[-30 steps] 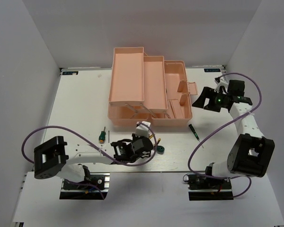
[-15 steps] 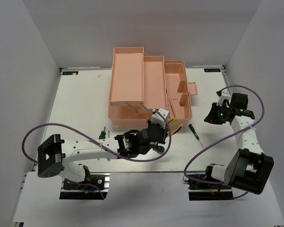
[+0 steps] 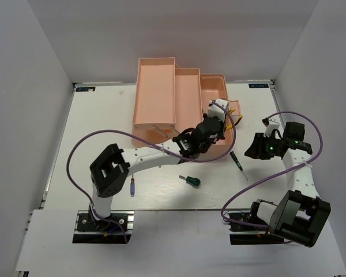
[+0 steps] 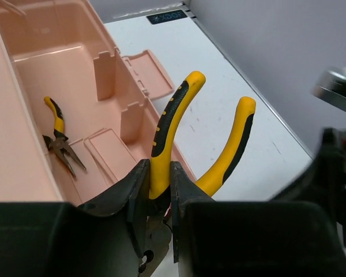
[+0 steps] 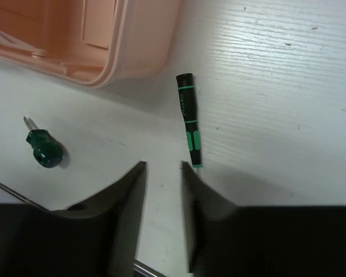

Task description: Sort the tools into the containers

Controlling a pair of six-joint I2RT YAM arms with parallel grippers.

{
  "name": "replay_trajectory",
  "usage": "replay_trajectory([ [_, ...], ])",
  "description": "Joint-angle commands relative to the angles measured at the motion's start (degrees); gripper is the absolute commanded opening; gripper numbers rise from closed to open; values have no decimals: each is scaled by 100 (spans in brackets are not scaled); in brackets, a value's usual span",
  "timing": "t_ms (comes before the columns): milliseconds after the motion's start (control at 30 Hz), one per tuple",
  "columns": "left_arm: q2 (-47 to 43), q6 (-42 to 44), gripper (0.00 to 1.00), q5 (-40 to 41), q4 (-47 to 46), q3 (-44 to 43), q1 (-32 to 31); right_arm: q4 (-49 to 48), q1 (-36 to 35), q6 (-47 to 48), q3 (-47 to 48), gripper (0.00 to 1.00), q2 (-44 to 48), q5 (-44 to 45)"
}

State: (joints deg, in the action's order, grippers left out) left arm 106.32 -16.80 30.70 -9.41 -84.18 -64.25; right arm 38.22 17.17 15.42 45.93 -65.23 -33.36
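The salmon-pink toolbox (image 3: 161, 98) stands open at the table's back. My left gripper (image 3: 220, 115) is shut on one handle of yellow-and-black pliers (image 4: 168, 118) and holds them above the box's right-hand compartments (image 4: 98, 109). A second pair of pliers (image 4: 59, 137) lies inside the box. My right gripper (image 5: 162, 168) is open and empty, just above the table beside the dark green-handled screwdriver (image 5: 188, 118), which also shows in the top view (image 3: 235, 160). A stubby green screwdriver (image 3: 190, 180) lies in front of the box.
A purple-handled screwdriver (image 3: 131, 187) lies near the left arm's base. The left arm stretches diagonally across the table's front to the box. A small pink lid flap (image 4: 147, 66) sticks out on the box's right side. White walls enclose the table.
My left gripper has carried the pliers from the table in front of the box up over its right compartments. My right gripper has moved nearer, down toward the thin dark green-handled screwdriver.
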Motion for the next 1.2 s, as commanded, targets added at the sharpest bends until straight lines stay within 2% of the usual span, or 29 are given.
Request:
replay_trajectory([
  [0, 369, -69, 0, -388, -325, -651, 289, 46, 41, 346, -75, 42, 81, -363],
  [67, 625, -69, 0, -389, -255, -1011, 395, 19, 23, 461, -111, 56, 72, -565],
  [133, 1002, -69, 0, -538, -98, -1440, 483, -7, 15, 629, -172, 61, 46, -671],
  [200, 1241, -17, 7, -670, 9, -1714, 632, -86, 15, 795, -242, 61, 28, -680],
  [267, 1522, -17, 19, -670, 211, -2057, 685, -174, -12, 927, -304, 62, -7, -706],
  [367, 1637, -17, 46, -793, 325, -2260, 747, -349, -29, 1103, -436, 62, -69, -628],
  [400, 1698, -17, 61, -793, 326, -2313, 747, -402, -47, 1130, -453, 62, -77, -575],
  [500, 1699, -17, 74, -864, 440, -2436, 800, -666, -108, 1261, -576, 62, -139, -452],
  [633, 1480, 368, 77, -1013, 501, -2436, 713, -1035, -266, 1350, -691, 62, -340, -57],
  [733, 883, 808, 77, -1065, 466, -2103, 589, -1369, -451, 1315, -805, 62, -482, 355],
  [833, -12, 889, 75, -803, 843, -1349, 475, -1667, -679, 1218, -893, 61, -552, 725],
  [867, -311, 889, 75, -680, 914, -633, 475, -1729, -767, 1139, -963, 61, -578, 857],
  [933, -1365, 828, 75, -215, 1020, 205, 414, -1844, -899, 1095, -1016, 61, -605, 980],
  [967, -1725, 671, 75, -39, 1072, 1044, 413, -1922, -1004, 1043, -1025, 61, -640, 1033],
  [1067, -3149, 101, 74, 445, 1660, 2400, 360, -2098, -1232, 919, -1086, 60, -771, 1261],
  [1167, -4281, -786, 69, 709, 2740, 3336, 360, -2292, -1478, 805, -1104, 58, -965, 1587],
])
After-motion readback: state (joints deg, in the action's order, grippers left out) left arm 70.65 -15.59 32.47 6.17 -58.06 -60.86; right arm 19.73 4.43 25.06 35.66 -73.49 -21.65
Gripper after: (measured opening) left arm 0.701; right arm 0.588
